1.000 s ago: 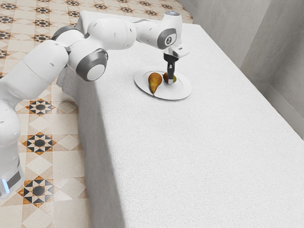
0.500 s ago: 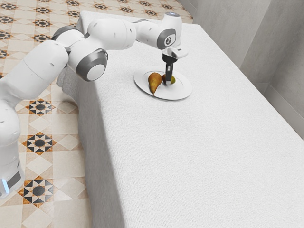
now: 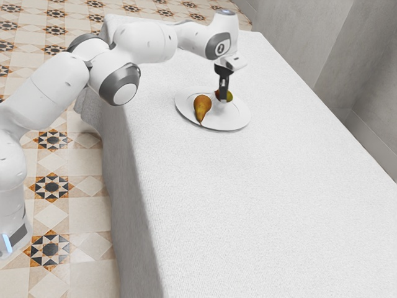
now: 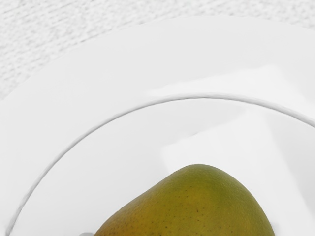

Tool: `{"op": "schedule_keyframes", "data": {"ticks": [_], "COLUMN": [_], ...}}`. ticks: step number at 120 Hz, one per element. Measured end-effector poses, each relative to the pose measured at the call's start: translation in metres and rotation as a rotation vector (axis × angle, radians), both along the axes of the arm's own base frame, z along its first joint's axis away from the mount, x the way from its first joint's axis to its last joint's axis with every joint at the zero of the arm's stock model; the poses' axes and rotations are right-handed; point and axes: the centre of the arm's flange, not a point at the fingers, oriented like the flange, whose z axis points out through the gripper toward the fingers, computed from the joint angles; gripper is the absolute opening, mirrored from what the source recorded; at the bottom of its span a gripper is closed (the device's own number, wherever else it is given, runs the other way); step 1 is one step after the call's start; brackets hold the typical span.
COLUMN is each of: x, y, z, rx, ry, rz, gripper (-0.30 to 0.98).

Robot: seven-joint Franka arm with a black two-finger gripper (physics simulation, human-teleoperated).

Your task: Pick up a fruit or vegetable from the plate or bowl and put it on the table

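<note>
Green-brown fruit (image 3: pixel 230 97) | gripped by tool (image 3: pixel 224 99), between its fingertips | over white plate (image 3: pixel 240 121)

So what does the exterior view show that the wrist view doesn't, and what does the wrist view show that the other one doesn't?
Exterior view: my arm, the brown pear, the patterned floor and the grey wall.

Wrist view: tiny dark specks on the skin of the green-and-orange fruit, and bright, straight-edged patches on the white plate.

Both: that same fruit, the plate and the white-covered table.
</note>
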Motion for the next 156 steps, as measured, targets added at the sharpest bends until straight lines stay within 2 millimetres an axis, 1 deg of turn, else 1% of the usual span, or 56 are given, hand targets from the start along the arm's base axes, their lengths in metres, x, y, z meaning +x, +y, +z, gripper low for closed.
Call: {"op": "schedule_keyframes", "data": {"ticks": [17, 36, 42, 48, 62, 92, 107, 118, 129, 137, 146, 156], "x": [0.003, 0.008, 0.01, 0.013, 0.026, 0.051, 0.058, 0.06, 0.061, 0.06, 0.061, 0.059], "y": [-0.002, -0.017, -0.025, -0.037, -0.074, -0.162, -0.195, -0.204, -0.208, -0.209, -0.217, -0.219], "z": [0.018, 0.037, 0.042, 0.044, 0.042, 0.032, 0.021, 0.009, -0.007, -0.014, -0.02, -0.028], "rx": [0.019, 0.016, 0.009, 0.001, -0.015, -0.037, -0.046, -0.05, -0.055, -0.054, -0.054, -0.051], "ry": [-0.036, -0.053, -0.049, -0.04, -0.019, 0.014, 0.038, 0.069, 0.109, 0.133, 0.156, 0.187], "rz": [-0.004, -0.018, -0.025, -0.037, -0.076, -0.172, -0.211, -0.223, -0.227, -0.229, -0.244, -0.247], "gripper": [0.26, 0.26, 0.26, 0.26, 0.26, 0.26, 0.26, 0.26, 0.25, 0.26, 0.26, 0.27]}}
